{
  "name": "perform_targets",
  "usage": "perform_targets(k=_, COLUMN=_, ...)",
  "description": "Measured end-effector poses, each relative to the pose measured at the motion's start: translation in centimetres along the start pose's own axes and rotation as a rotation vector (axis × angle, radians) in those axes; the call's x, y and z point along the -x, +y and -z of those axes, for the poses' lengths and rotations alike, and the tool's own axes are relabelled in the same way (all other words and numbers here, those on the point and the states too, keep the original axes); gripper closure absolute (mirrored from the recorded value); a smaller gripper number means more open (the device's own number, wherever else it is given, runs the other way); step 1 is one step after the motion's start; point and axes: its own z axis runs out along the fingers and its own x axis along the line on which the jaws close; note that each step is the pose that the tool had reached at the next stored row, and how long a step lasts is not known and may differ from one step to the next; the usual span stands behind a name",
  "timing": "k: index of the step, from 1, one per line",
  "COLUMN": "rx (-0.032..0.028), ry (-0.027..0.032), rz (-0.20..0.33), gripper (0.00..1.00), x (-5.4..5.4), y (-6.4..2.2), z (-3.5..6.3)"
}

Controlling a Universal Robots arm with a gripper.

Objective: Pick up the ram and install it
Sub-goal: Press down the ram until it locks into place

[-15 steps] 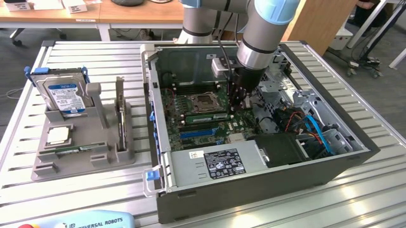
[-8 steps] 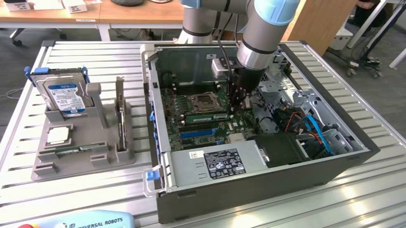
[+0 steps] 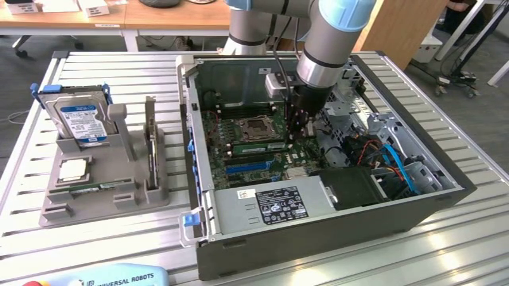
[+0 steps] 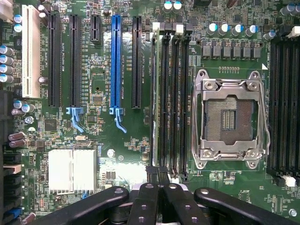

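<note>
Slatted metal counter [image 3: 119,250] carries an open computer case [image 3: 413,214] and, on the exterior view's left, a grey holder [image 3: 104,190] with a blue-labelled hard drive [image 3: 78,122]. My tool [image 4: 159,187] hangs low inside the case over the motherboard [image 4: 103,140], fingers [image 4: 145,206] pressed shut. The ram [image 4: 153,93] stands edge-on in a memory slot beside the empty processor socket [image 4: 229,117], just at my fingertips.

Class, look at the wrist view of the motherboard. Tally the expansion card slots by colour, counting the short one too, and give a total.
White slot: 1
Blue slot: 1
Black slots: 4
Total: 6
</note>
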Motion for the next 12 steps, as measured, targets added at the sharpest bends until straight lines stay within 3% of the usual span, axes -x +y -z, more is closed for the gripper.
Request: perform_targets(k=12, rx=0.0006, ry=0.0013, rz=0.0, gripper=0.9, x=0.0, y=0.05, z=1.88)
